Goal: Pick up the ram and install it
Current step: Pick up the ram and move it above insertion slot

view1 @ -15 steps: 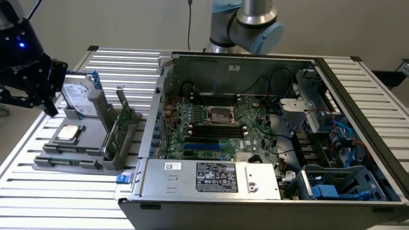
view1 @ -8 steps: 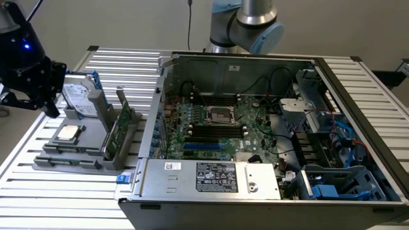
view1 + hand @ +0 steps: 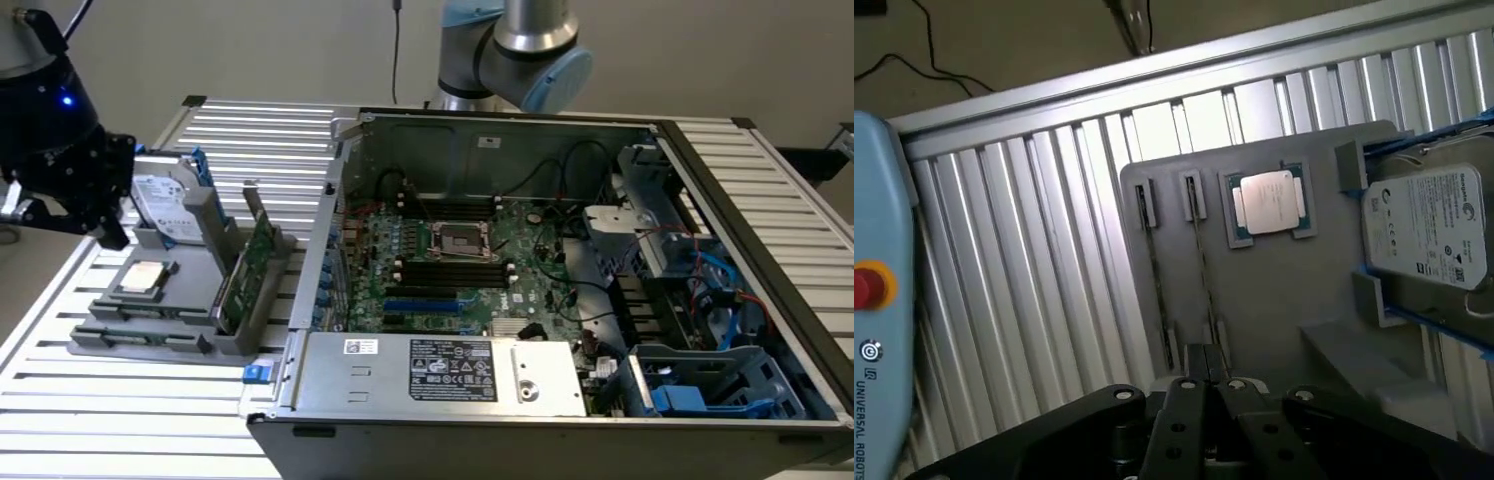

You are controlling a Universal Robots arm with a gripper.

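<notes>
Two ram sticks lie edge-up in slots of a grey holder tray (image 3: 160, 345): one ram (image 3: 1203, 262) runs right under my gripper (image 3: 1204, 352), and a second ram (image 3: 1158, 275) lies beside it. In the exterior view both sticks (image 3: 140, 309) sit at the tray's near end. My black gripper (image 3: 115, 236) hangs above the tray's left side, clear of the sticks. Its fingers look shut, with nothing between them. The open computer case (image 3: 561, 400) shows the motherboard's dark memory slots (image 3: 454, 270) around the processor socket.
The tray also holds a processor chip (image 3: 144, 279), a silver hard drive with blue rails (image 3: 1426, 225) and an upright green expansion card (image 3: 254, 265). A teach pendant (image 3: 879, 300) lies at the table's edge. The arm's base (image 3: 514, 50) stands behind the case.
</notes>
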